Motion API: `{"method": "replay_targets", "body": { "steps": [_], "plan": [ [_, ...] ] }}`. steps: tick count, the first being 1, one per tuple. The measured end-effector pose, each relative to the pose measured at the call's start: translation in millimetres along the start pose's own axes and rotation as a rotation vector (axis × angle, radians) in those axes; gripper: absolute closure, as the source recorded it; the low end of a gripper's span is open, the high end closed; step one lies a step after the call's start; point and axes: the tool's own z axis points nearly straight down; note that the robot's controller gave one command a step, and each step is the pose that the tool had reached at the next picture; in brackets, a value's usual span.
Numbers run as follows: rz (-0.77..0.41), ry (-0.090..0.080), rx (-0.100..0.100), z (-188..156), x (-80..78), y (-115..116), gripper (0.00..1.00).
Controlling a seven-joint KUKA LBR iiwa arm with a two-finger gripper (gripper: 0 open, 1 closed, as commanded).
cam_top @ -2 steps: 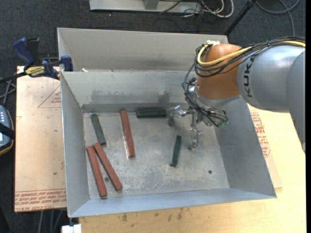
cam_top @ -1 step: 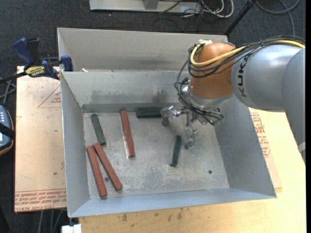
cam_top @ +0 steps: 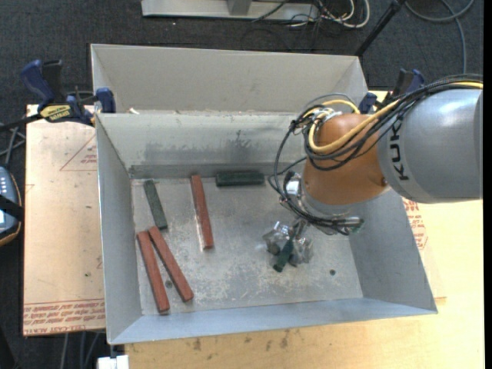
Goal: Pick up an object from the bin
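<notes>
— Where is the end effector (cam_top: 287, 249) sitting?
— At four o'clock in the grey metal bin (cam_top: 231, 91), right over a short dark green block (cam_top: 281, 264). Spread or pinching, I cannot tell.

The bin (cam_top: 115, 229) is showing scuffed grey; three bars (cam_top: 202, 212) are showing reddish brown, two slats (cam_top: 240, 179) dark green, the wrist cover (cam_top: 342, 164) orange.

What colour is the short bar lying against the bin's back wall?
The short bar is dark green, as the camera view shows.
</notes>
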Motion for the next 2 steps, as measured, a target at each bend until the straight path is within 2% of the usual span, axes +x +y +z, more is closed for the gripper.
{"method": "replay_targets", "body": {
  "steps": [1, 2],
  "plan": [
    [0.0, 0.0, 0.0, 0.0, 0.0, 0.0, 1.0],
    [0.019, -0.002, 0.002, -137.7, -39.7, 39.5, 1.0]
  ]
}}
